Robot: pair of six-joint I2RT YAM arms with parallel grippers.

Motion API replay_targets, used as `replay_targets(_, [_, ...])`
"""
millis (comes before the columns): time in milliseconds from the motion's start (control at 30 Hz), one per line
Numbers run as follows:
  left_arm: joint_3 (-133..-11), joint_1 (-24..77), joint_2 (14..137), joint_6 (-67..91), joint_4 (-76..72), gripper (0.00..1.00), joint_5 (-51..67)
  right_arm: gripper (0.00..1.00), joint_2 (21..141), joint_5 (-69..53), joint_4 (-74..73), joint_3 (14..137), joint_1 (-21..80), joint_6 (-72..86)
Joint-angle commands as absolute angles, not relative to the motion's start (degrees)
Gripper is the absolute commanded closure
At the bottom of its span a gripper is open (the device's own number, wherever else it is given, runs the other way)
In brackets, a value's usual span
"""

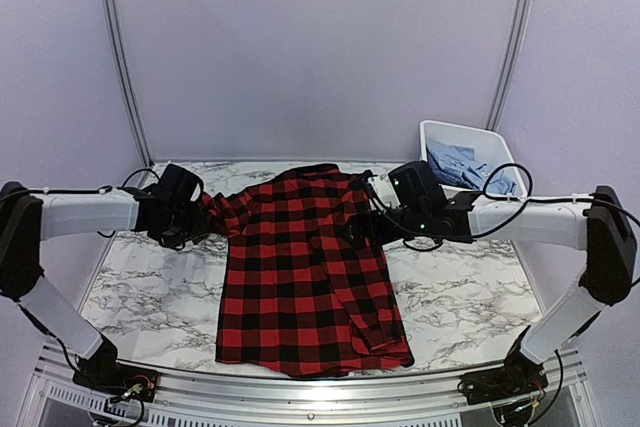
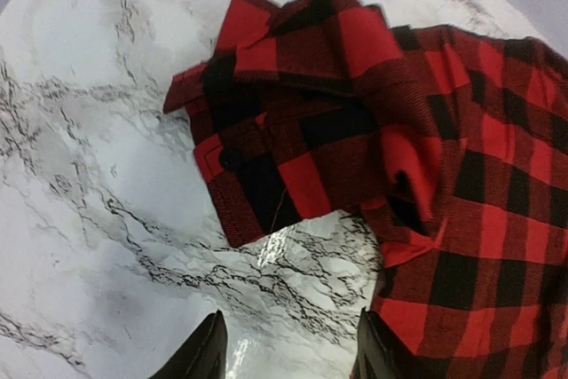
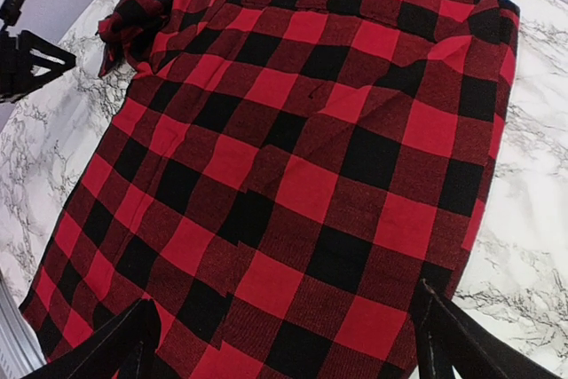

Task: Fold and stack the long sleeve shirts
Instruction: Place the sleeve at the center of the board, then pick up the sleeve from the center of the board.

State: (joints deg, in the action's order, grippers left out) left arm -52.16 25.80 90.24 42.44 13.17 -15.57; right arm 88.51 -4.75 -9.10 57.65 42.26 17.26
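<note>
Red-and-black check shirt (image 1: 305, 277) lies spread flat in the middle of the marble table (image 1: 150, 297), its collar toward the far edge and its hem near the arms' bases. One sleeve is bunched at the shirt's far-left corner, with the cuff (image 2: 266, 175) crumpled on the marble. The other sleeve is folded in along the shirt's right side. The left gripper (image 1: 190, 219) hovers just beside that bunched sleeve. In its wrist view its fingers (image 2: 206, 354) stand apart with bare marble between them, holding nothing. The right gripper (image 1: 370, 219) hangs over the shirt's upper right part with its jaws spread wide and nothing between them but the cloth below. A white tub (image 1: 470, 132) stands at the far right corner of the table with light blue shirts (image 1: 460, 165) heaped inside it.
</note>
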Motion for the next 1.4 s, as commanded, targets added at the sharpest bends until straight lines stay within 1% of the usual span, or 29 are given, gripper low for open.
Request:
replay_targets(0, [-49.98, 25.14, 80.65, 44.21, 11.60, 0.45, -17.54, 0.06, 88.87, -2.96, -9.89, 59.51, 42.86, 16.26])
replay_targets(100, [-48.66, 21.28, 78.98, 47.41, 11.60, 0.45, -16.28, 0.06, 88.92, -2.81, -9.79, 59.46, 42.81, 16.24])
replay_targets(233, [-49.86, 15.81, 81.92, 49.43, 11.27, 0.47, -14.40, 0.06, 89.12, -3.01, -10.13, 59.76, 42.85, 16.17])
replay_targets(400, [-56.09, 12.05, 89.63, 48.13, 11.00, 0.47, -15.04, 0.06, 89.03, -3.42, -10.26, 60.09, 42.81, 16.25])
replay_targets(533, [-60.96, 9.91, 97.17, 47.37, 10.12, 0.48, -12.96, 0.06, 88.62, -3.41, -10.51, 60.04, 42.81, 16.25])
replay_targets(733, [-66.25, 8.53, 106.68, 45.91, 8.88, 0.47, -9.81, 0.06, 88.17, -3.67, -10.72, 59.86, 42.81, 16.41])
replay_targets(833, [-66.59, 8.53, 109.76, 45.74, 8.64, 0.47, -7.75, 0.06, 88.01, -3.52, -10.72, 59.77, 42.81, 16.43])
replay_targets(1100, [-60.67, 9.43, 107.95, 46.32, 5.97, 0.49, -5.86, 0.06, 89.03, -3.64, -10.49, 60.10, 42.83, 16.35])
replay_targets(1367, [-63.34, 10.26, 111.73, 44.17, 7.39, 0.52, -6.82, 0.06, 90.10, -4.04, -10.80, 61.86, 42.91, 16.18])
